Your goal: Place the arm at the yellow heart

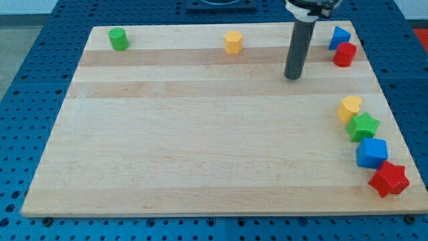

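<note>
The yellow heart lies near the right edge of the wooden board, at the top of a column of blocks. My tip rests on the board to the upper left of the heart, well apart from it and touching no block. The dark rod rises from the tip toward the view's top.
Just below the heart sit a green star, a blue cube and a red star. A blue triangle and a red cylinder are at the top right. A yellow hexagon and a green cylinder lie along the top edge.
</note>
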{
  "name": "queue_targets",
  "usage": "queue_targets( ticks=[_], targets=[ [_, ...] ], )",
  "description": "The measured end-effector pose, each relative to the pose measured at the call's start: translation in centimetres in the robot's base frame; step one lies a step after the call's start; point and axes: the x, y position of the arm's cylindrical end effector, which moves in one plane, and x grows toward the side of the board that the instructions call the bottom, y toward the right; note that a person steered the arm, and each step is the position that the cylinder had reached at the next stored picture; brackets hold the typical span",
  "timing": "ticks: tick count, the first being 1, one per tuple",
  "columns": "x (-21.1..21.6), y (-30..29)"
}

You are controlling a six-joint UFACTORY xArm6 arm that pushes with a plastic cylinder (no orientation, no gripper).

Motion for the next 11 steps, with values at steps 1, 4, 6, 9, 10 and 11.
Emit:
queue_targets(
  ticks=[1,4,6,9,10,11],
  targets=[
    [0.8,1.1],
    [2.6,4.3],
    [2.9,6.4],
    [4.4,10.1],
    [5.3,11.3],
    [6.7,12.6]
  ],
)
